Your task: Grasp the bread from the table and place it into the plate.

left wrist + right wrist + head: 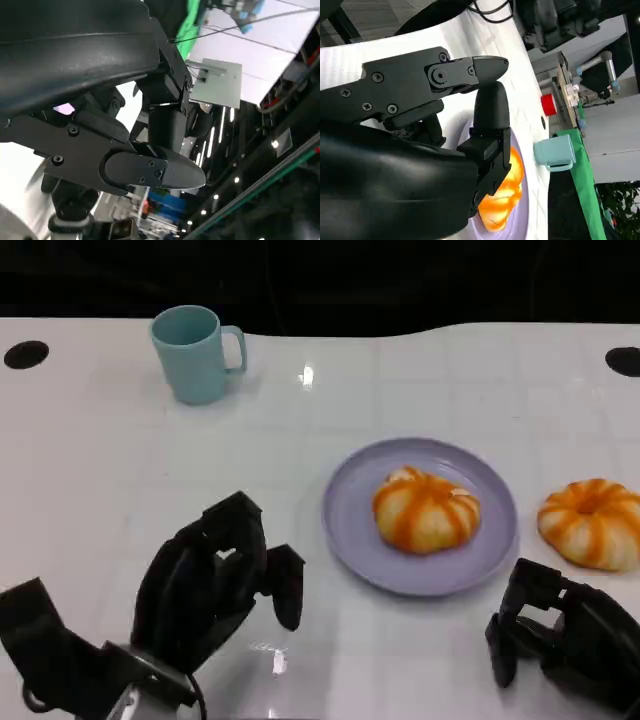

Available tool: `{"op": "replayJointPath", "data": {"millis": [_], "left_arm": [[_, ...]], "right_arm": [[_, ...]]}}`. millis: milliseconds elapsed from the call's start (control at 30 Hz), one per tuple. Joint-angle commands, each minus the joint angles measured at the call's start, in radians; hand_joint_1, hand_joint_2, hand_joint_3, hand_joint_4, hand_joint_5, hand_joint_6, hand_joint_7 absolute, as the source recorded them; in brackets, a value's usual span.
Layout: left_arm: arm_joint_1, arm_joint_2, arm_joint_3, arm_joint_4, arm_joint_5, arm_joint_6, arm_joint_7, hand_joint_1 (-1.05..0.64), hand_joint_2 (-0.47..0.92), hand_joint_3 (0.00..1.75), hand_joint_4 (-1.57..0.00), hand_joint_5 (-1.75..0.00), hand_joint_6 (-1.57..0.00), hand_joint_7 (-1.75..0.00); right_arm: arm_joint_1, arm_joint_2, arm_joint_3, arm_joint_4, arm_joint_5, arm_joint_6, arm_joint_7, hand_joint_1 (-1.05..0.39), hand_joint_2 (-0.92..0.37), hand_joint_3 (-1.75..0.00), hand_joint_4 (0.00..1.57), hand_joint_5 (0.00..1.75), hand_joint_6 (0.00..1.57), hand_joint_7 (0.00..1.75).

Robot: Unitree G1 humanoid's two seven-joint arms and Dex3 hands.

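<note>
White table [120, 490] carries everything. Lavender plate [350, 530] is the landmark. Left robot hand [215, 580] hovers left of the plate, near side, fingers curled in, holding nothing. Right robot hand [560, 635] sits just off the plate's near-right rim, fingers bent down, nothing in them. One pumpkin-shaped orange-striped bread [427, 510] lies in the plate, centre-right. Second bread [592, 523] on the table just right of the plate, apart from the rim. Teal mug [192, 352] upright, well beyond the plate, far left.
</note>
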Motion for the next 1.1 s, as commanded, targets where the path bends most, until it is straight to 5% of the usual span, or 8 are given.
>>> {"op": "replayJointPath", "data": {"millis": [33,433,1100], "left_arm": [[0.068,0.011,0.034,-0.049,-0.049,0.091,-0.025,-0.80,0.92,0.18,-1.08,-1.75,-0.87,-1.61],[0.173,-0.028,0.097,-0.052,-0.042,0.118,-0.039,-0.78,0.92,0.18,-1.11,-1.75,-0.87,-1.64],[0.138,-0.015,0.107,-0.021,-0.003,0.149,-0.059,-0.79,0.92,0.17,-1.09,-1.75,-0.88,-1.62]], "right_arm": [[0.010,-0.011,-0.010,0.008,0.004,-0.012,0.007,-0.57,-0.92,-0.20,0.72,1.75,0.62,1.60],[0.031,-0.018,-0.004,-0.032,-0.002,0.013,-0.003,-0.59,-0.92,-0.18,0.73,1.75,0.65,1.57],[0.027,-0.028,-0.012,-0.014,0.002,0.013,-0.005,-0.59,-0.92,-0.18,0.74,1.75,0.65,1.59]]}}
